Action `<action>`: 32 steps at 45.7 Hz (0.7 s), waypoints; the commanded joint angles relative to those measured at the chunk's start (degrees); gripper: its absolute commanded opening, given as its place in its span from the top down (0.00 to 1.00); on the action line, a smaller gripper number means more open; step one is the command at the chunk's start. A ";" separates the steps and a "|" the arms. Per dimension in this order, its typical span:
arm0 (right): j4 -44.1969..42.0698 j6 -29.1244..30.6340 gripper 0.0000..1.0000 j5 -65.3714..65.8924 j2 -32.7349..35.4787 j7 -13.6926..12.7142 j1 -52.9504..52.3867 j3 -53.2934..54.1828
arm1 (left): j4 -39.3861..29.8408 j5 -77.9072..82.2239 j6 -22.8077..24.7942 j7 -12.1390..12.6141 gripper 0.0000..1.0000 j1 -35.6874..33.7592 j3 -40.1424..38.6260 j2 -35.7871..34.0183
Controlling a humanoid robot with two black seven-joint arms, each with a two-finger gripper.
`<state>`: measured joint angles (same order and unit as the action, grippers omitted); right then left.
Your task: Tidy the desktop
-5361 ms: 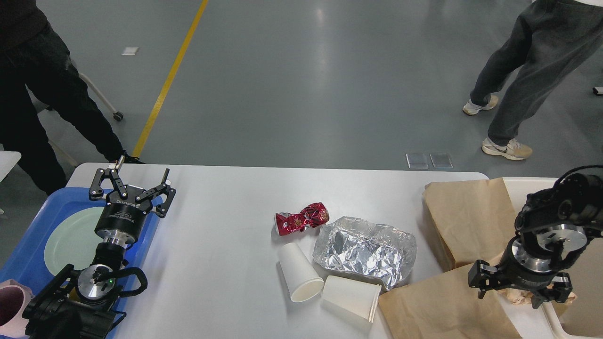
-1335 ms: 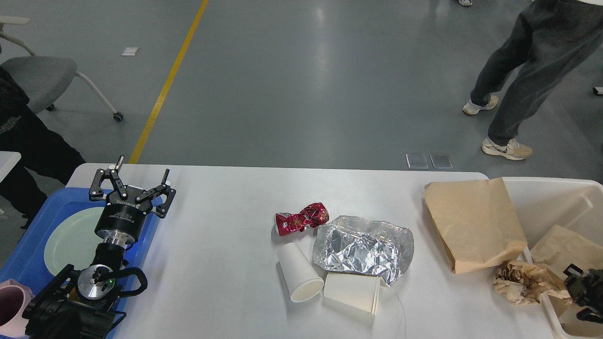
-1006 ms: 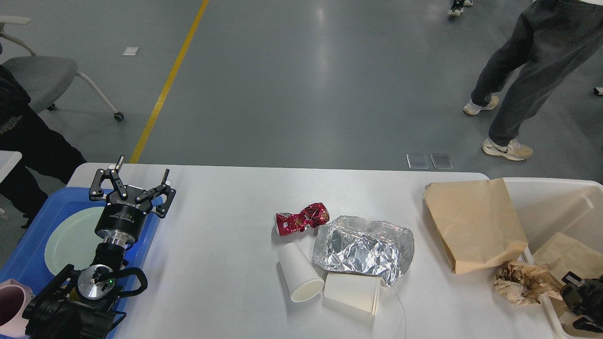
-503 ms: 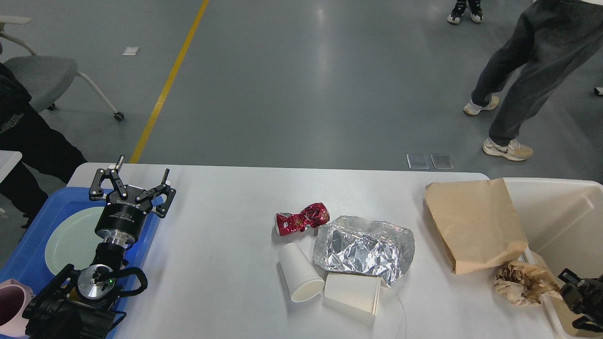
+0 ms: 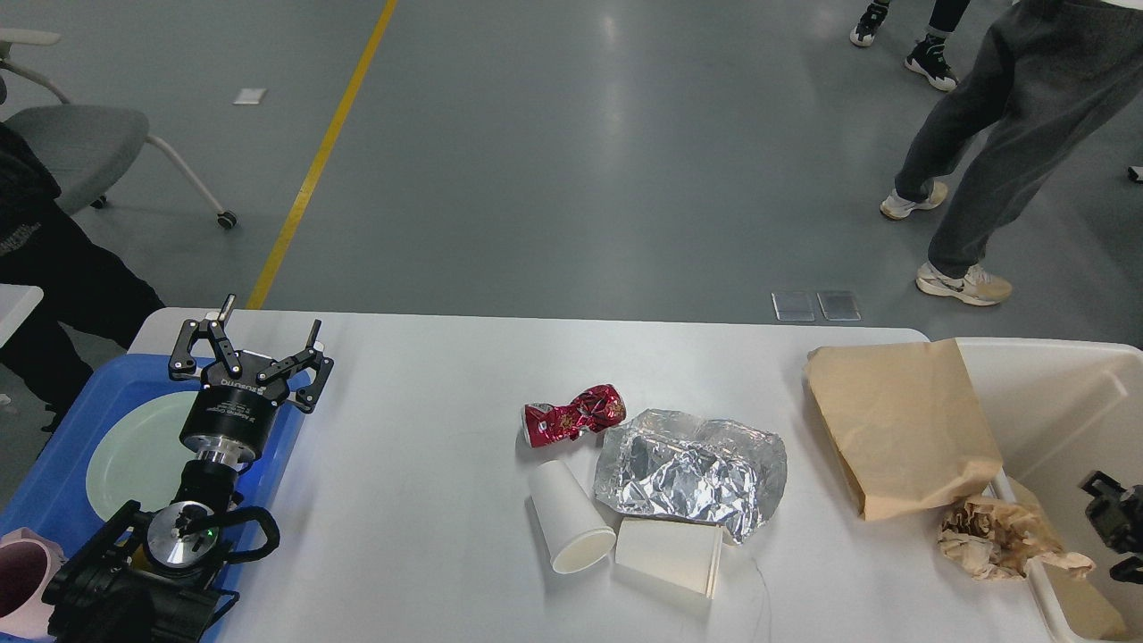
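Note:
The white desktop (image 5: 420, 500) carries a crushed red can (image 5: 572, 415), a crumpled foil sheet (image 5: 689, 473), and two white paper cups lying on their sides, one (image 5: 566, 527) with its mouth toward me and one (image 5: 670, 555) just right of it. A brown paper bag (image 5: 897, 420) lies flat at the right, with a crumpled brown paper wad (image 5: 998, 538) on the bin's rim. My left gripper (image 5: 268, 327) stands open and empty over the tray's right edge. Only part of my right gripper (image 5: 1114, 529) shows at the right edge, inside the bin.
A cream bin (image 5: 1054, 393) sits off the table's right end. A blue tray (image 5: 54, 464) at the left holds a pale green plate (image 5: 134, 446) and a pink cup (image 5: 20, 580). People stand beyond the table at the far right and left, near a grey chair (image 5: 80, 143).
A second brown paper bag left the table's front right and went into the bin. My right arm drew back to the right edge, rising slightly in the last half second. The left arm stayed still.

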<state>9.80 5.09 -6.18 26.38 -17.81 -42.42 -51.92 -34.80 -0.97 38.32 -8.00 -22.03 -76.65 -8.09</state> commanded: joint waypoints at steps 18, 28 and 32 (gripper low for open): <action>41.69 17.05 0.00 15.06 7.29 -6.63 -45.63 -21.55 | 0.00 0.00 0.00 0.00 0.04 -0.03 -0.08 0.00; 48.73 32.78 0.00 14.36 1.66 -6.54 -63.20 -22.62 | 0.00 0.00 0.00 0.09 0.04 -0.03 -0.08 0.00; 54.69 34.82 0.00 11.90 0.87 -6.63 -72.08 -22.53 | 0.00 0.00 0.00 0.09 0.04 -0.03 -0.08 0.00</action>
<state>58.25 36.51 8.08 28.44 -24.41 -104.46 -74.61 -34.81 -0.96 38.32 -7.90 -22.05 -76.71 -8.09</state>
